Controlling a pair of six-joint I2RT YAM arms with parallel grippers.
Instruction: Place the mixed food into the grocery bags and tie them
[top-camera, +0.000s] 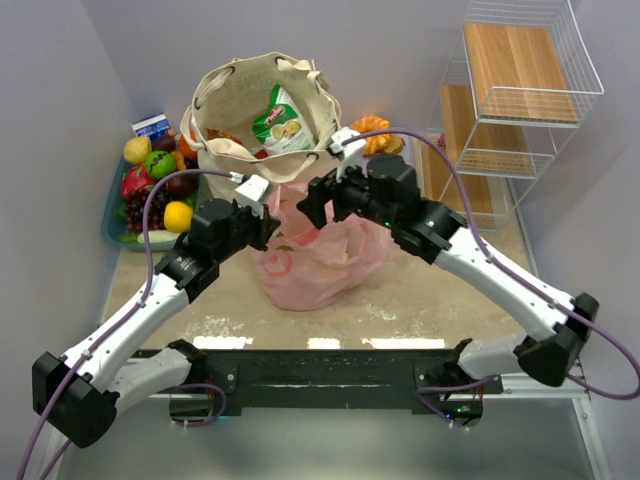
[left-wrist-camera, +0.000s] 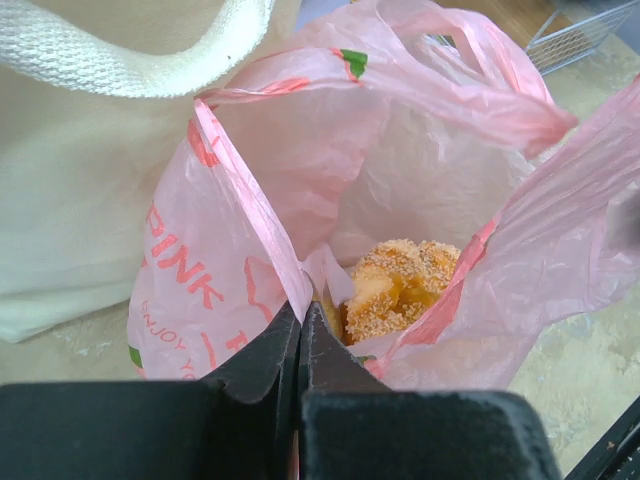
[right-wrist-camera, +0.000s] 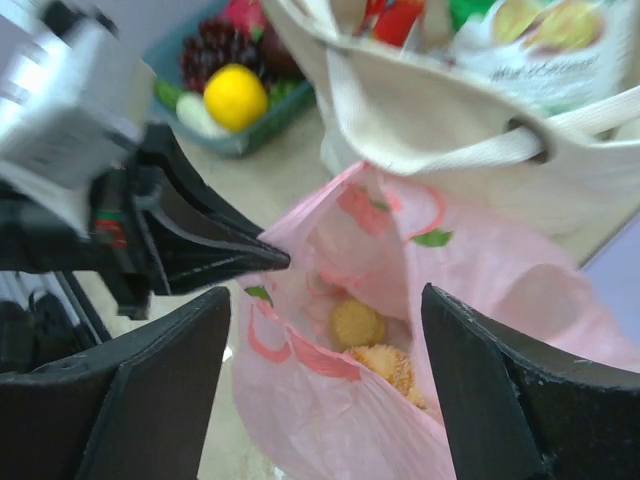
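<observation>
Canvas first: the cream canvas tote (top-camera: 250, 100) stands just beyond both pincers, mouth open, with a green-and-white snack packet (top-camera: 285, 120) upright inside. Directly beneath the pincers sits the pink plastic bag (top-camera: 320, 250), touching the tote's near wall. Our left pincer (left-wrist-camera: 300, 312) is pressed together on that bag's rim and lifts one side of the mouth. Our right pincer (right-wrist-camera: 327, 295) hangs spread wide above the opposite side, gripping nothing. Below and between its fingers we see a sesame-crusted pastry (left-wrist-camera: 400, 285) and a smaller round yellow piece (right-wrist-camera: 357, 322) at the bottom of the bag. Beyond the right pincer, beside the tote, lies a croissant-like pastry (top-camera: 375, 130), not yet bagged.

We judge the step in hand to be fetching the next pastry from beside the tote for the pink bag. To do it well, we move the right pincer away from the bag to the pastry beside the tote. The film looks thin and slippery. We hold the left pinch firm, or the mouth will sag, and we pull gently to avoid tearing.
</observation>
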